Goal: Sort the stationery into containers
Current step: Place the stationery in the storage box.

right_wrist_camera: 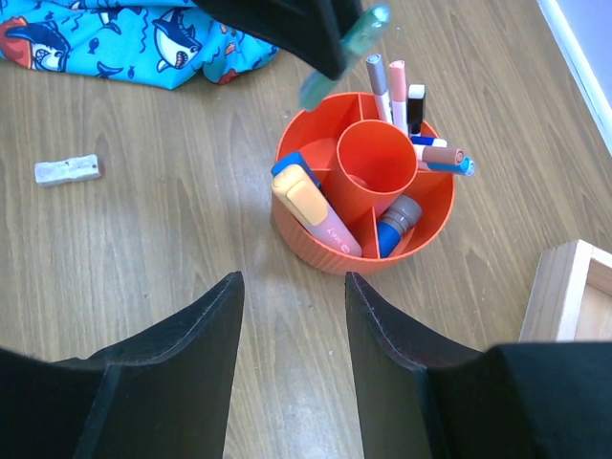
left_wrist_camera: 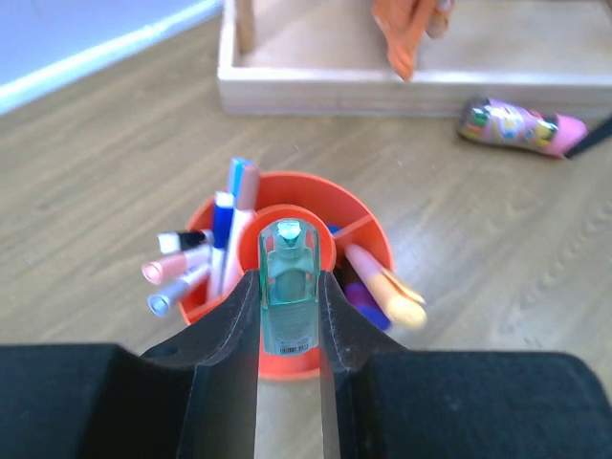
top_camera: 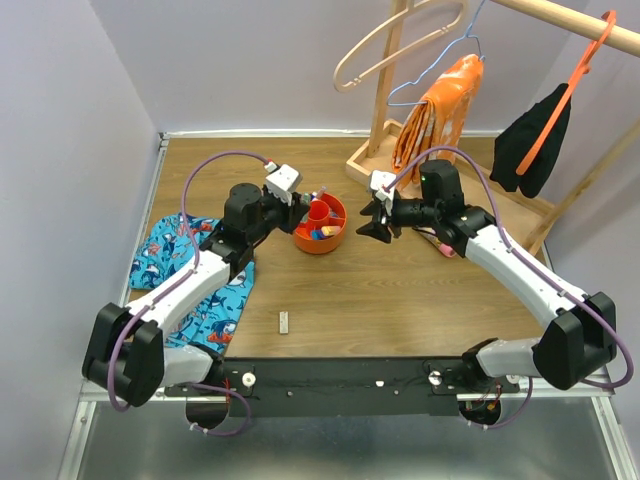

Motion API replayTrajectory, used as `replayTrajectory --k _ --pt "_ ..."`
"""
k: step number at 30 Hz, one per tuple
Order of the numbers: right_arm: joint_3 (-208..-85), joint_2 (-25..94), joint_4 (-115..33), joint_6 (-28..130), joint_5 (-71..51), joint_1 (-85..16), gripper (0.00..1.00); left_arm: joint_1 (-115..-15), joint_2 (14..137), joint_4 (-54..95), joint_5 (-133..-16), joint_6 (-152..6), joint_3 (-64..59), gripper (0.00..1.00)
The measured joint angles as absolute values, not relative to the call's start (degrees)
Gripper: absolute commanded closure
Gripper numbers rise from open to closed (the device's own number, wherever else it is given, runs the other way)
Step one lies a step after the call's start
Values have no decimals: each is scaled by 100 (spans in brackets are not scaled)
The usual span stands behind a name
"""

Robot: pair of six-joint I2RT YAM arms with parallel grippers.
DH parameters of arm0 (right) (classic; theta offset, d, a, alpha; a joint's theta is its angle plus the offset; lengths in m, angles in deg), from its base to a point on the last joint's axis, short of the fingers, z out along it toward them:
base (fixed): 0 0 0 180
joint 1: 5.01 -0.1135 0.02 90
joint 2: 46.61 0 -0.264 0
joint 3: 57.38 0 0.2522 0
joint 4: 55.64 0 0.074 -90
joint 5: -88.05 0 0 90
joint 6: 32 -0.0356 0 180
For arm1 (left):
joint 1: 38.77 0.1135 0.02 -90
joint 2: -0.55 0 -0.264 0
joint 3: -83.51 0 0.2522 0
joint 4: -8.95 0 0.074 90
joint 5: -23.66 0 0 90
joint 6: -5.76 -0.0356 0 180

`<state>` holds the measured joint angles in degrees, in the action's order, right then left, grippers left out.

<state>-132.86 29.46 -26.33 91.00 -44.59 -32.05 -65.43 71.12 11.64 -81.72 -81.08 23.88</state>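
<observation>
The red-orange bowl [top_camera: 320, 238] stands mid-table with a central cup and divided compartments. My left gripper [left_wrist_camera: 290, 279] hovers just above it, shut on a pale green highlighter [left_wrist_camera: 290, 292] whose tip points over the central cup [left_wrist_camera: 320, 251]. In the right wrist view the same highlighter [right_wrist_camera: 364, 23] hangs tilted from the left gripper's black fingers [right_wrist_camera: 287, 29]. Pink, white and blue pens [left_wrist_camera: 186, 268] lean in one compartment, and a peach highlighter [right_wrist_camera: 311, 212] and a blue grey-capped marker [right_wrist_camera: 395, 223] lie in others. My right gripper [right_wrist_camera: 292, 287] is open and empty, just to the right of the bowl [right_wrist_camera: 316, 247].
A blue shark-print cloth [top_camera: 190, 270] lies at the left. A small white eraser [top_camera: 284, 321] rests near the front. The wooden rack base [top_camera: 400, 160] stands behind, with orange [top_camera: 440, 110] and black [top_camera: 535, 140] garments on hangers. A pink patterned object [left_wrist_camera: 521, 126] lies by the base.
</observation>
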Motion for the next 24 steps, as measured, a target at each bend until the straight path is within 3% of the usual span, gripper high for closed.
replayTrajectory --k 20,21,22,24 --pt "-13198 3280 -2880 8888 -4306 -3205 46 -6261 7979 -545 -7938 -8071 3326 100" --pt "-13198 3291 -2880 8888 -4306 -3205 46 -6261 8004 -613 -7938 -8053 3354 96" --pt "-13201 3300 -2878 8886 -4306 -3205 46 -6261 8012 -659 -7938 -8047 3372 78" --pt "-13201 3300 -2878 8888 -4303 -3205 46 -6261 8012 -737 -7938 -8036 3406 60"
